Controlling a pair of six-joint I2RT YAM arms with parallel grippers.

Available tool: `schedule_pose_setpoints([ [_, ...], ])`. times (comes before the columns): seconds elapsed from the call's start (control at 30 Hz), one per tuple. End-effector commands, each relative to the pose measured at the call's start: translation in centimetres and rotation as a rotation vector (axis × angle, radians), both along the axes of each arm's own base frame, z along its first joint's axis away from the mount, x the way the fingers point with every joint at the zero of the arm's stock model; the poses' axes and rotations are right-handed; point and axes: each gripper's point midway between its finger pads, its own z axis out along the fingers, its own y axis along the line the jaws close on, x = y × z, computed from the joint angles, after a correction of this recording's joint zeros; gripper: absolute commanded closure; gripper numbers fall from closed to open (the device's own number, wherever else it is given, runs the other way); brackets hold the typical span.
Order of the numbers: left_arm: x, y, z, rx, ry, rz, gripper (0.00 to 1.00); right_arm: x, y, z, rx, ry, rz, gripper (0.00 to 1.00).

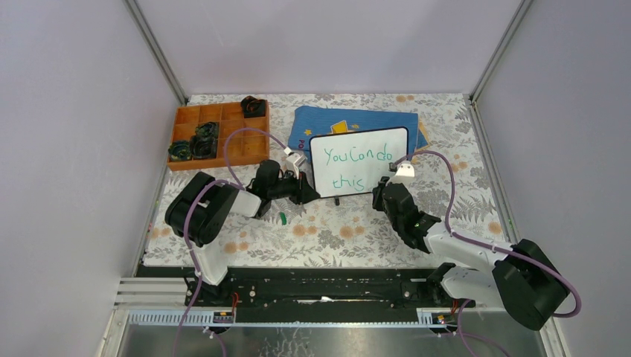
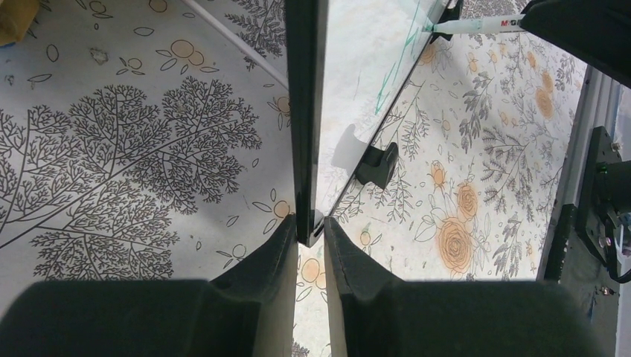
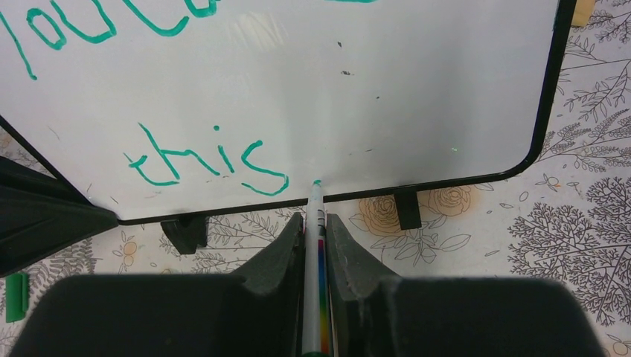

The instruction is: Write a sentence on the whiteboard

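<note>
The bench [image 1: 335,234] carried the whiteboard [image 1: 388,175] upright on its small black feet [image 3: 408,210], about mid-bench, with a blue cloth [image 1: 327,121] just behind it on the far side. My left jaws were nearly closed, pinching the board's black rim at its near-left corner, one jaw on each face. The sentence [image 1: 359,157] ran in green across the face in two lines, "You Can do" above "this", and to my eye it read as complete.

My right jaws stood narrowly apart, clamped on the marker [image 3: 315,230], which ran out between them toward the board. Its green tip [image 3: 317,183] sat just right of the last "s", close above the bottom rim. I could not tell whether it was touching the surface or just off it.

I judged the step to be ending the last stroke. Doing it well meant drawing the tip straight back off the face, not sideways, so no tail trailed from the "s" and the fresh ink was not smeared. The left grip should stay firm meanwhile so the board did not rock on its feet.
</note>
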Motion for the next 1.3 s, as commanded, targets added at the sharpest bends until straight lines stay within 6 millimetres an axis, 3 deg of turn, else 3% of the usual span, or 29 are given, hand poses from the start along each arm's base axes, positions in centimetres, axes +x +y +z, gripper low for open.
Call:
schedule_pose_setpoints([
  [0.0,1.0,-0.2,1.4,0.004,-0.069,0.002,0.75,0.4,0.4,2.2,0.047,-0.032,0.007,1.0],
  [0.3,1.1,-0.1,1.6,0.007,-0.075,0.01,0.73,-2.3,0.0,4.7,0.082,-0.037,0.083,1.0],
  [0.53,0.9,0.3,2.9,0.001,-0.094,0.034,0.54,-4.5,-1.2,6.0,0.081,-0.036,0.12,1.0],
  [0.77,-0.2,1.8,2.5,0.052,-0.043,0.094,0.38,-6.3,-1.5,6.6,0.096,0.009,0.152,1.0],
  [0.87,-1.0,2.9,3.0,0.075,-0.036,0.132,0.32,-6.8,-1.4,7.5,0.112,-0.003,0.174,1.0],
  [1.03,-1.8,5.1,6.3,0.105,-0.087,0.231,0.22,-7.6,-1.1,9.7,0.138,-0.046,0.234,1.0],
  [1.27,-1.1,11.6,10.9,0.233,-0.078,0.599,0.16,-8.8,-1.3,12.0,0.141,-0.072,0.281,1.0],
])
